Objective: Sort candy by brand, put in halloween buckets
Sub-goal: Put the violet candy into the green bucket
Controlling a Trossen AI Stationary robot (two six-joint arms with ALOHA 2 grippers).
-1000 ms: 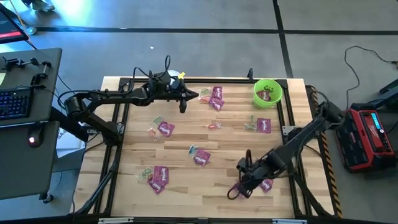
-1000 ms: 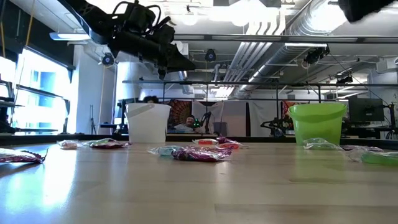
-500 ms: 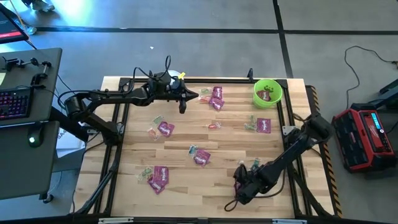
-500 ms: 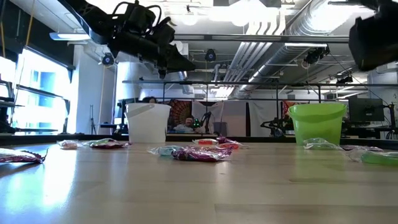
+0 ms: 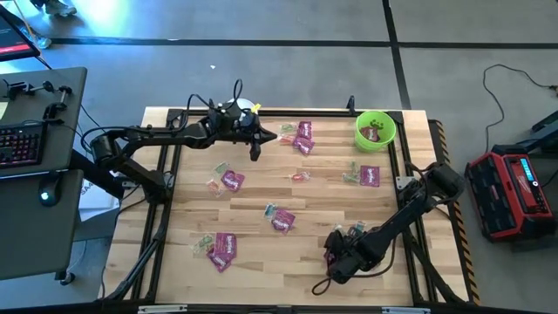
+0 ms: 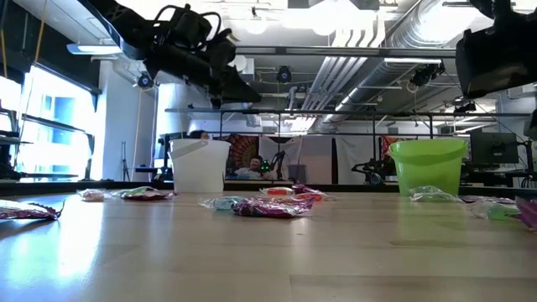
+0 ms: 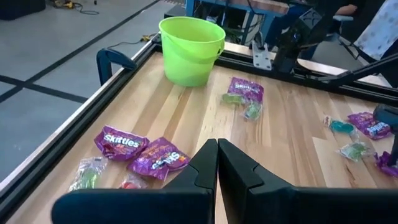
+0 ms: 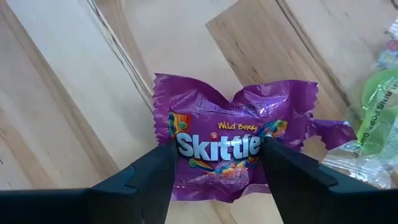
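Magenta-purple candy packets and small clear-wrapped pieces lie scattered over the wooden table, for instance a packet (image 5: 231, 180) on the left and another (image 5: 370, 175) on the right. The lime green bucket (image 5: 375, 129) stands at the far right corner with purple packets inside. The white bucket (image 6: 200, 165) stands at the far edge, mostly hidden under my left arm in the high view. My left gripper (image 5: 255, 144) hovers shut beside it, holding nothing. My right gripper (image 5: 334, 257) is low near the table's near edge, open around one purple packet (image 8: 224, 146). My right gripper has the purple packet between its two fingers (image 8: 155, 177), which lie on either side of the lettering at the lower half (image 8: 186, 165). The foil is crumpled between them. The fingers point down at the tabletop. Whether the packet is lifted clear, I cannot tell.
A second purple wrapper (image 8: 329, 132) and a green clear-wrapped piece (image 8: 379, 106) lie right beside the packet at my right gripper. A black frame rail (image 5: 166, 192) runs around the tabletop. Bare wood lies in the near middle (image 5: 279, 262).
My right arm has swung its forearm toward the near edge and the gripper has come down closer to the table, as the low view shows it dropping into the picture. The packet that lay beside it a second ago is now hidden under the arm.
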